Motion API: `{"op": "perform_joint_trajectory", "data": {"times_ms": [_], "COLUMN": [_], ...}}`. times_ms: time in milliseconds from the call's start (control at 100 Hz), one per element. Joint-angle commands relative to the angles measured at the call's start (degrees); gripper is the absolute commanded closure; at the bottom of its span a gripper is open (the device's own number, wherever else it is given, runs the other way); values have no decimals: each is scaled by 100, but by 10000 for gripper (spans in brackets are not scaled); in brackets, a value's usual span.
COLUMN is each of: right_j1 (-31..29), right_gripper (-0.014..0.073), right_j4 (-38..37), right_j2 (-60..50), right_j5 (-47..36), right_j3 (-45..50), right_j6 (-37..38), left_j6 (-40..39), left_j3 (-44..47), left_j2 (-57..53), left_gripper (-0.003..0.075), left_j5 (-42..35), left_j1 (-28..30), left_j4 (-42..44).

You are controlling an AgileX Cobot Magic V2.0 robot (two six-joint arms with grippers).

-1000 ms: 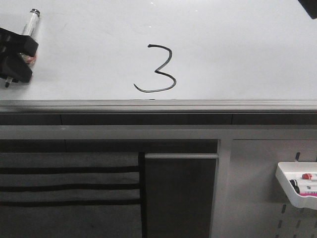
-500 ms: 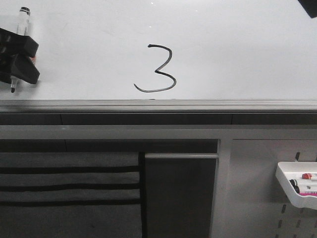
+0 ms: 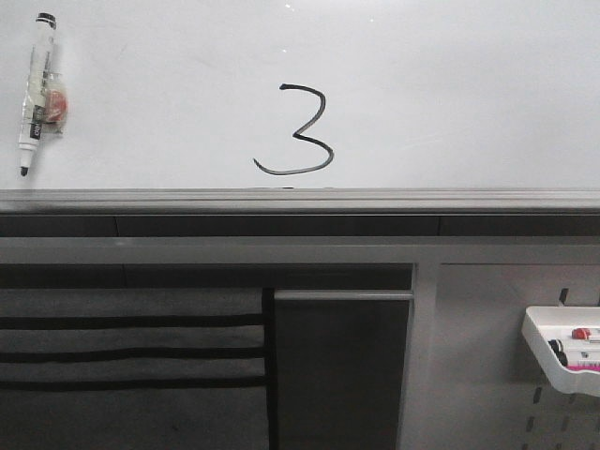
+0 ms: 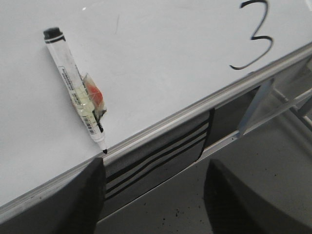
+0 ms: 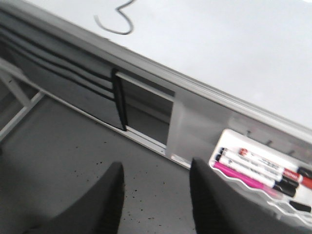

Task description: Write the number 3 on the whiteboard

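number 3 [image 3: 298, 131] sits centre frame on the whiteboard [image 3: 450, 84]; marker [image 3: 36, 92] lies far left. left gripper [image 4: 153, 195] and right gripper [image 5: 156, 195] both released, empty.

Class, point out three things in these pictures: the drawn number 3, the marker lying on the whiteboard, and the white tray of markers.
number 3 [image 3: 302, 136]: front view, on the middle junction of the stroke.
marker [image 4: 73, 85]: left wrist view, on the clear barrel.
white tray [image 3: 544, 352]: front view, on its front wall.
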Motion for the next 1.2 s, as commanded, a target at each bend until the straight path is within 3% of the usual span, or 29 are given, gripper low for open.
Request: {"op": "perform_joint_trajectory", "data": {"times_ms": [0,110,250,420,570,690,780,1190], "right_j1": [-204,-258,-258,-258,-258,-258,-258,-258], "right_gripper": [317,317,323,470,659,668,668,668], "right_j4": [-242,-242,-242,-280,-280,-447,-461,-461], "right_j2": [-202,-536,-913,-1321,-1458,-1458,-1458,-1447], "right_j5": [-142,-190,-404,-1304,-2064,-2770,-3289,-3309], "right_j3": [-187,-174,-70,184,500,697,826,827], "right_j6": [651,1108,1266,1128,827,817,817,817], "left_j6": [-44,-227,-575,-655,-654,-654,-654,-654], "left_j3": [-182,67,683,1658,2350,2739,2938,3632], "left_j2": [-756,-1633,-2550,-3211,-3349,-3349,-3349,-3617], "left_gripper": [316,370,523,739,739,739,739,739], "left_j5": [218,172,-226,-1092,-2562,-3537,-3644,-3617], "left_j1": [3,3,3,3,3,3,3,-9], "left_j4": [-44,48,224,224,-520,-723,-723,-732]}}
